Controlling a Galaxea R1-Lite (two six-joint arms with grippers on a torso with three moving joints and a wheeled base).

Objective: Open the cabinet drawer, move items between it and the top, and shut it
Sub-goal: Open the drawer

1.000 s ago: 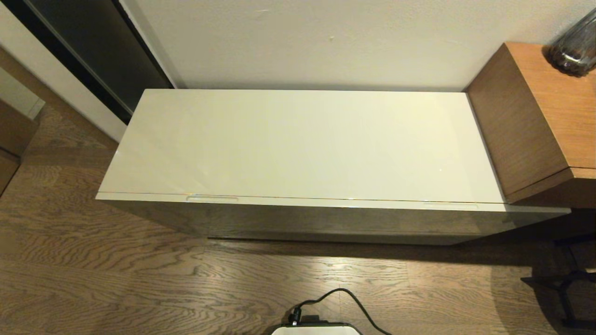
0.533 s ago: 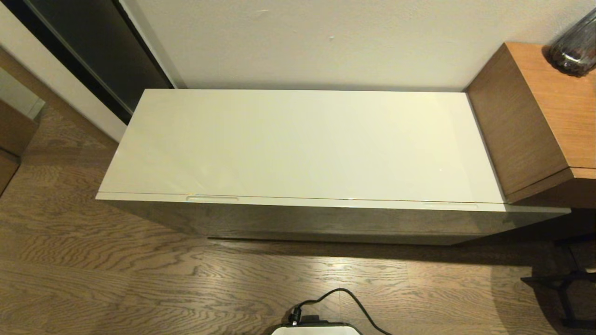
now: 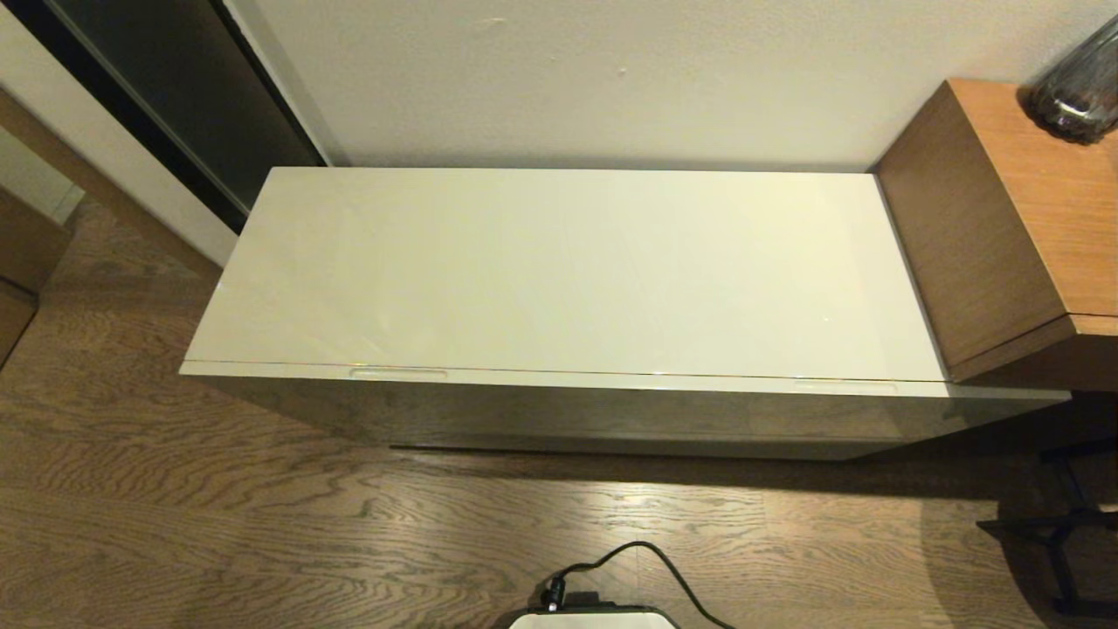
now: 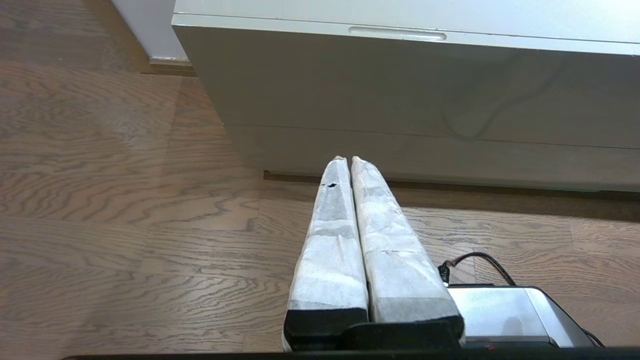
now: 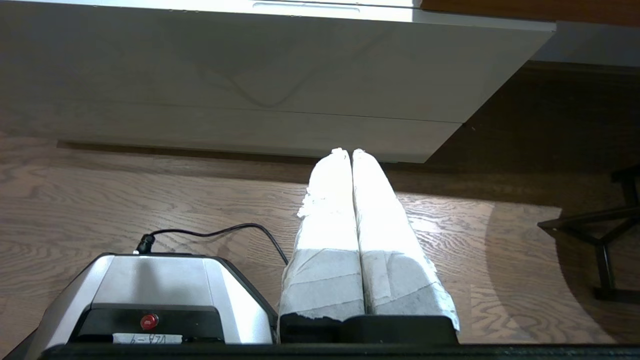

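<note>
The cabinet drawer [image 3: 611,381] is pushed in, its off-white front [image 4: 400,80] [image 5: 250,65] flush under the top [image 3: 568,271]. Two slot handles show along its upper edge, one at the left [image 3: 397,373] [image 4: 397,34] and one at the right [image 3: 845,383] [image 5: 306,6]. The glossy cream top is bare. The tape roll and the white packet are out of view. My left gripper [image 4: 345,159] is shut and empty, low over the floor in front of the cabinet. My right gripper [image 5: 347,151] is also shut and empty, low near the cabinet's right end. Neither arm shows in the head view.
A taller brown wooden unit [image 3: 1004,218] adjoins the cabinet's right end, with a dark glass vase [image 3: 1076,87] on it. My base [image 3: 594,618] and its black cable [image 3: 646,559] lie on the wood floor. A black stand [image 3: 1057,533] is at the far right.
</note>
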